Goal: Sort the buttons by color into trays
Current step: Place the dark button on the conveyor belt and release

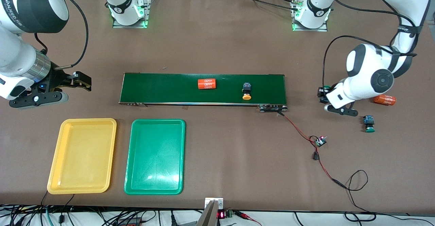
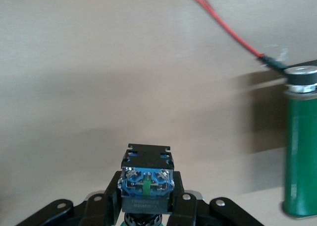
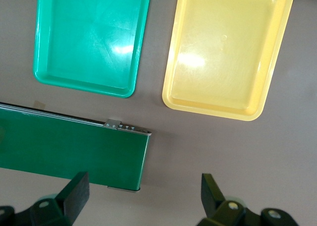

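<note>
The table (image 1: 217,42) carries a long dark-green conveyor belt (image 1: 163,88) across its middle. Nearer the front camera, toward the right arm's end, two trays lie side by side: the yellow tray (image 1: 56,181) at the outer end and the green tray (image 1: 131,185) just beside it. Both trays hold nothing.

The right gripper (image 1: 66,86) hangs over bare table off the belt's end at the right arm's side, farther from the front camera than the yellow tray. Its fingers (image 3: 74,194) stand wide apart with nothing between them.

The left gripper (image 1: 324,97) is low over the table off the belt's other end. Its jaws are closed on a green button (image 2: 146,179), blue-and-black body showing in the left wrist view.

On the belt lie an orange cylinder (image 1: 207,83) with white print and, toward the left arm's end, a yellow button (image 1: 246,92), cap facing the front camera. A second orange cylinder (image 1: 385,99) lies on the table by the left arm. A second green button (image 1: 369,123) lies near it, nearer the front camera. A red-and-black wire (image 1: 299,131) runs from the belt's end to a small circuit board (image 1: 320,141).
</note>
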